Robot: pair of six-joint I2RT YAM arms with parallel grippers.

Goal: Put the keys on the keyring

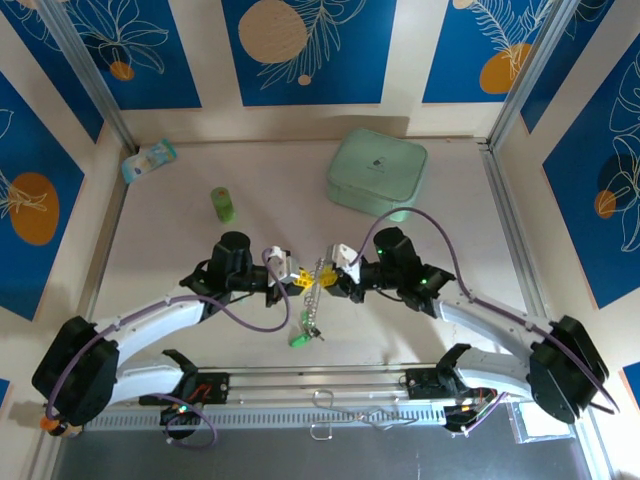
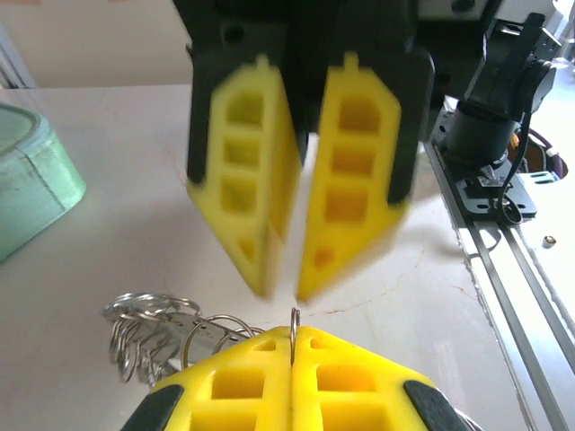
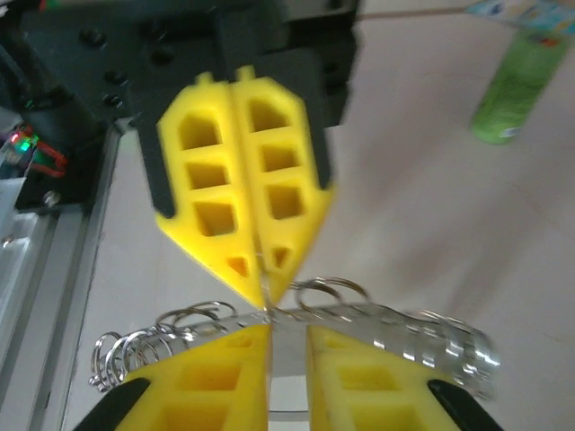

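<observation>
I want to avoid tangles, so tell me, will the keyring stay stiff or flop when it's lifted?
Probably stiff: the keyring stays straight like a bar in the left gripper pinching it. Likely light, being a thin bar. Its small loops may snag or swing.

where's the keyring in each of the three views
top external: keyring at centre, between left gripper and right gripper.
left wrist: keyring at bottom left, loops bunched.
right wrist: keyring across the lower middle.
shared landmark: the left gripper, shut on the keyring.
</observation>
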